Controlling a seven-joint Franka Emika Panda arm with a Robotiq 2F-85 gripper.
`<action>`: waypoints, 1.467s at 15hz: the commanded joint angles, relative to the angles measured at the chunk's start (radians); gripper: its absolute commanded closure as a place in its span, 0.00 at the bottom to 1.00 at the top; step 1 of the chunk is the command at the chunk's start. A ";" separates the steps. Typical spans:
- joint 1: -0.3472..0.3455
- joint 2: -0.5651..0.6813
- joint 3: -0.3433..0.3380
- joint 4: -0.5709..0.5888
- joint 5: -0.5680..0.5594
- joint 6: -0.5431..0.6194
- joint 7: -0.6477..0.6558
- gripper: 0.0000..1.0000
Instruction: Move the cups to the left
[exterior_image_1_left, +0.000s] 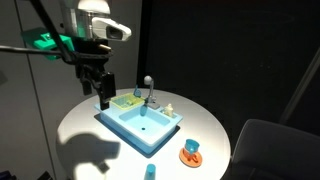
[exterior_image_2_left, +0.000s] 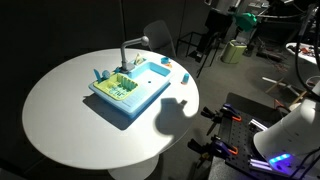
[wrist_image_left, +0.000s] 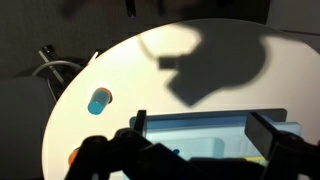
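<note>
1. Round white table with a blue toy sink at its middle, faucet on the sink's far side.
2. Two small light-blue cups, both out on the tabletop and clear of the sink.
3. Lone cup near the table's front edge in an exterior view, apart from the sink's near corner. Appears upright, long axis vertical, mouth upward.
4. Same lone cup in the wrist view, on bare table well left of the sink. Rim detail too small to read.
5. Cup on the saucer standing on the orange saucer, to the right of the lone cup and near it. Also upright, axis vertical.
6. Gripper hanging above the sink's back left corner, well apart from both cups.
7. In the wrist view, fingers spread wide over the sink, nothing between them.
</note>
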 joint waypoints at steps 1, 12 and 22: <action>-0.042 0.050 -0.037 0.025 -0.030 0.026 -0.036 0.00; -0.117 0.199 -0.095 0.012 -0.078 0.181 -0.049 0.00; -0.124 0.367 -0.143 0.090 -0.047 0.282 -0.138 0.00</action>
